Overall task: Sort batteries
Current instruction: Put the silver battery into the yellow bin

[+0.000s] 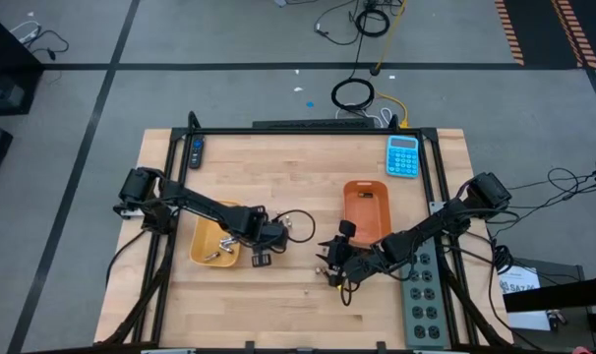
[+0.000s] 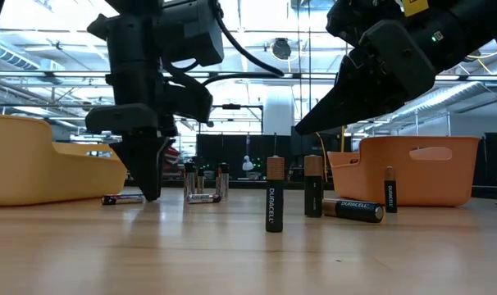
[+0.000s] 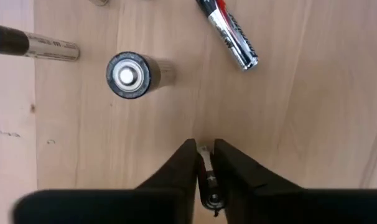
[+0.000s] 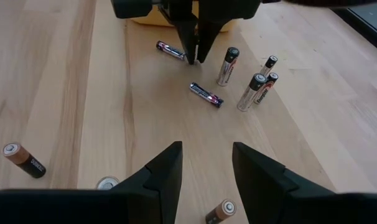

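Batteries lie and stand scattered on the wooden table between a yellow tray (image 1: 211,239) and an orange tray (image 1: 367,208). The low view shows copper-topped batteries (image 2: 274,195) upright and one lying (image 2: 353,210). My left gripper (image 3: 204,152) points down at the table beside the yellow tray, shut on a thin dark battery (image 3: 207,174). Close to it are an upright battery (image 3: 129,74) and a lying silver one (image 3: 232,34). My right gripper (image 4: 206,155) hangs open above the table, near the orange tray, with batteries (image 4: 23,158) below it. My left gripper pinches the thin battery between its two fingers (image 3: 179,168), coming from above and pointing down. The battery's silver-tipped end (image 3: 203,149) shows at the fingertips, and its body runs back along the fingers. In the low view the fingertips (image 2: 150,190) reach the tabletop and the battery sticks out to their left.
A blue calculator (image 1: 402,155) lies at the far right corner, and a grey power strip (image 1: 423,295) runs along the right edge. The yellow tray holds a few small items (image 1: 211,256). Bare wood lies toward the near edge and the far left.
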